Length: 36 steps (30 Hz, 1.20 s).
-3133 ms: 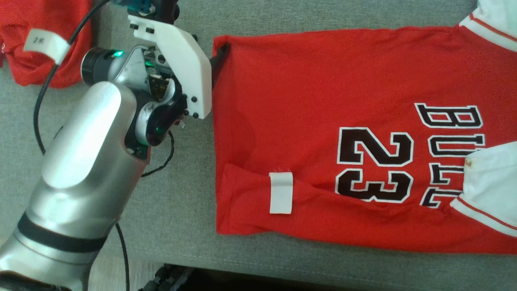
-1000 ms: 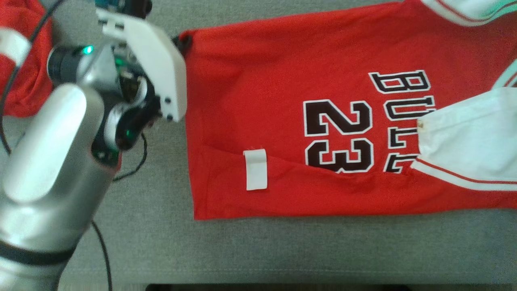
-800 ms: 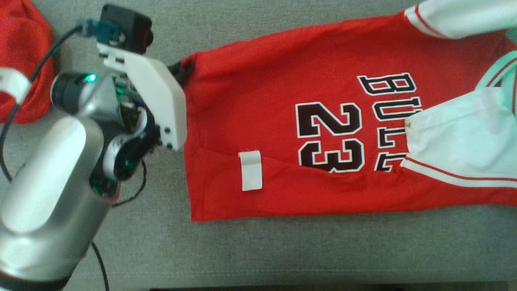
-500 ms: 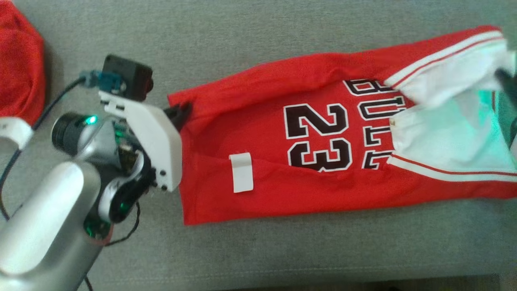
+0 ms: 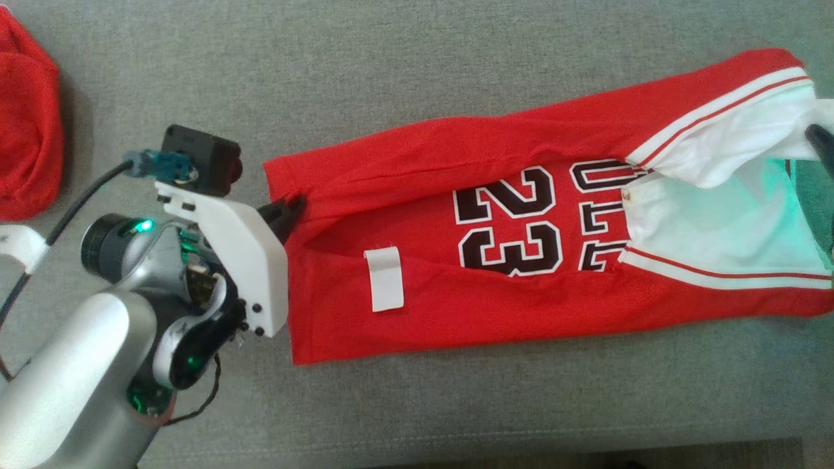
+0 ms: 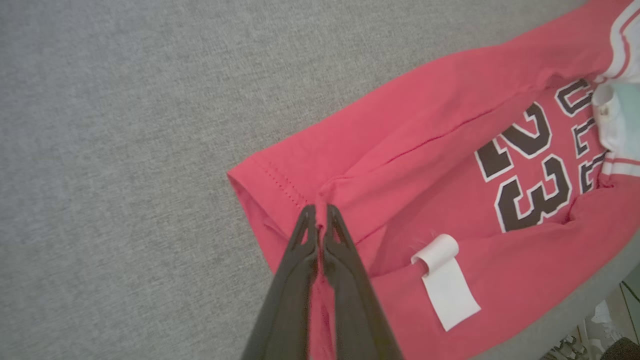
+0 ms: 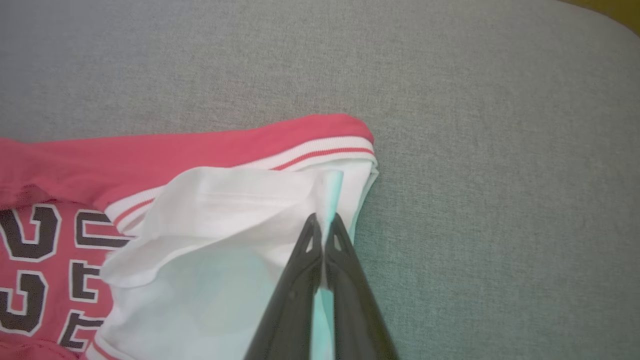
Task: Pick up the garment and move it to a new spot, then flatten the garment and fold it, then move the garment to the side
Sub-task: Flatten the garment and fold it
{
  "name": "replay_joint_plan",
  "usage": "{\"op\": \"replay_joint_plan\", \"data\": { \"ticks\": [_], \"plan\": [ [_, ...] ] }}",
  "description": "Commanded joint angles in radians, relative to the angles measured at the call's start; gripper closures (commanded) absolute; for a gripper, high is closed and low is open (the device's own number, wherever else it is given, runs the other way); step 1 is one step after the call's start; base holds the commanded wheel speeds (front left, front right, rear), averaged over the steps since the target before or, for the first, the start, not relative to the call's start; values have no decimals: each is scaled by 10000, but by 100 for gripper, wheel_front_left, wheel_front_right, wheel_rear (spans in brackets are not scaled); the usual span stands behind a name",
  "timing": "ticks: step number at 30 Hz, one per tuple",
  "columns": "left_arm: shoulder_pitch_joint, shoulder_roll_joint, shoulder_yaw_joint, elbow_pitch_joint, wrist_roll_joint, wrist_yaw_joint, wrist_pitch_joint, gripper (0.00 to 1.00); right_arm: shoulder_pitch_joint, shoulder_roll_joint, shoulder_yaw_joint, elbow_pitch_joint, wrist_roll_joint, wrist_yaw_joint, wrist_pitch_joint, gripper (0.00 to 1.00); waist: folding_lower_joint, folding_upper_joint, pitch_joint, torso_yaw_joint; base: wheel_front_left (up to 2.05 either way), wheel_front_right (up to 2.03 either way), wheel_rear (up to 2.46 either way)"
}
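Note:
The garment [image 5: 456, 273] is a red jersey with white sleeves and a black "23" print, lying across the grey cushion with its far long edge folded toward the near one. My left gripper [image 5: 290, 207] is shut on the garment's hem [image 6: 320, 220] at the jersey's left end. My right gripper [image 5: 818, 140] is shut on the white sleeve cloth [image 7: 325, 220] at the right end. A white tag [image 5: 384, 279] lies near the hem, also seen as a white tag [image 6: 445, 280] in the left wrist view.
Another red garment [image 5: 26, 117] lies bunched at the far left of the grey cushion [image 5: 417, 78]. A dark cable [image 5: 85, 195] trails from my left wrist camera. The cushion's front edge [image 5: 456, 449] runs along the bottom.
Both grippers have drawn the garment's far edge toward the near side, folding it over so the jersey looks narrower. The head camera has also shifted, showing more cushion beyond the jersey.

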Motion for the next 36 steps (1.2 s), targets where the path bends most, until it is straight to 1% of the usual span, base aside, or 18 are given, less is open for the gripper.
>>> {"op": "replay_joint_plan", "data": {
  "ticks": [1,9,13,25,31,36],
  "plan": [
    [-266,424,615,-401,-20,25,-49,100,15,-70,-131,-495,179,73,138,100,0,-1,-31,12,0,0,0],
    [-170,505,683,-560,-166,30,4,100,444,237,-334,-934,494,73,663,100,0,-1,-99,-69,0,0,0],
    [-38,637,733,-671,-259,17,62,100,669,314,-280,-967,487,73,860,100,0,-1,-90,-153,0,0,0],
    [-1,871,1108,-980,-539,132,169,100,497,640,-639,-1110,745,73,919,100,0,-1,-221,-223,0,0,0],
    [188,967,1090,-1055,-581,137,190,100,590,705,-632,-1136,787,73,1092,100,0,-1,-245,-292,0,0,0],
    [413,1066,1115,-1076,-640,167,190,100,558,784,-828,-1113,850,73,1155,100,0,-1,-237,-310,0,0,0]
  ]
}}
